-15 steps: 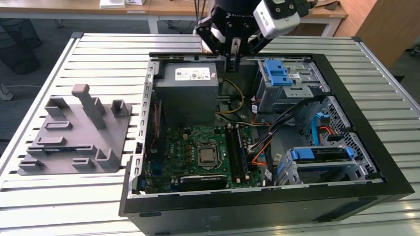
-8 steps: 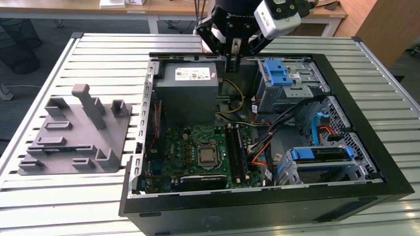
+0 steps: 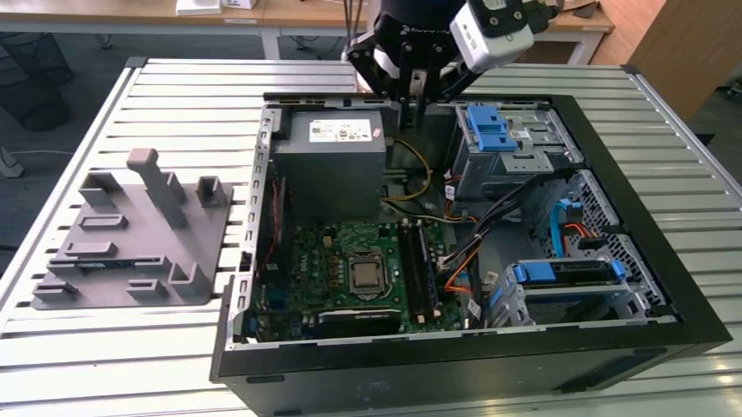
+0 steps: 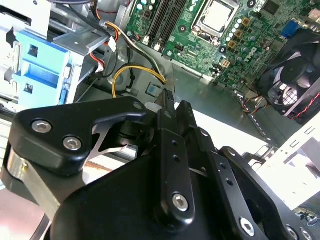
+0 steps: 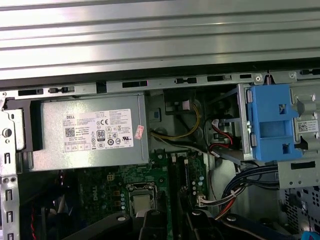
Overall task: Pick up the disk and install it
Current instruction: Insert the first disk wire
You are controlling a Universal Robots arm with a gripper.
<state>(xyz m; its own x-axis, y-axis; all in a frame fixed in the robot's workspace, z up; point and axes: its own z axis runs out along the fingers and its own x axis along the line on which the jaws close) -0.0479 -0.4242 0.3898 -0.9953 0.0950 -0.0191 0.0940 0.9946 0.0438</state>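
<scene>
Inspecting the case [image 3: 464, 369], I find the disk [image 3: 565, 272] in blue rails lying in the bay at the exterior view's right, its label hidden. The gripper [image 3: 412, 102] hangs clenched and empty between power supply [image 3: 336, 165] and drive cage [image 3: 501, 139], well apart from the disk. Cables [image 3: 458, 261] cross between them

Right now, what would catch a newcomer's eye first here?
An open computer case lies on the slatted table, its green motherboard bared. The black gripper hangs above the case, between the grey power-supply box and a drive cage with a bright blue latch.
</scene>
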